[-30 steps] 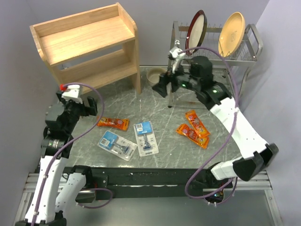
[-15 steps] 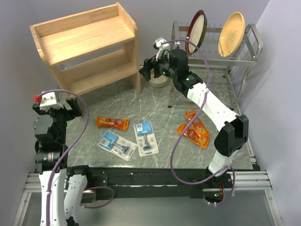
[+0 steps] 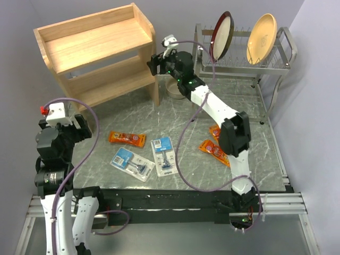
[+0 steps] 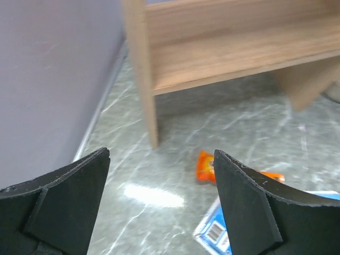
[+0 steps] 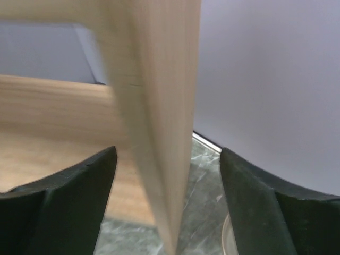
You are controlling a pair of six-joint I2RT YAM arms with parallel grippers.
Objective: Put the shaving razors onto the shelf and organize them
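Found 0 of 5 shaving razors point(image 3: 164, 156) on the shelf point(image 3: 95, 53); all lying flat on the table point(image 3: 186, 119). Noted left gripper point(image 4: 160, 159) spread wide, empty, and right gripper point(image 5: 168, 159) wide, empty, straddling shelf's side panel. Judged placing unstarted.

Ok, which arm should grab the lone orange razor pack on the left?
Left. The left pincer hangs open near that orange pack, visible in its wrist view; the right pincer is far off, astride the shelf side panel.
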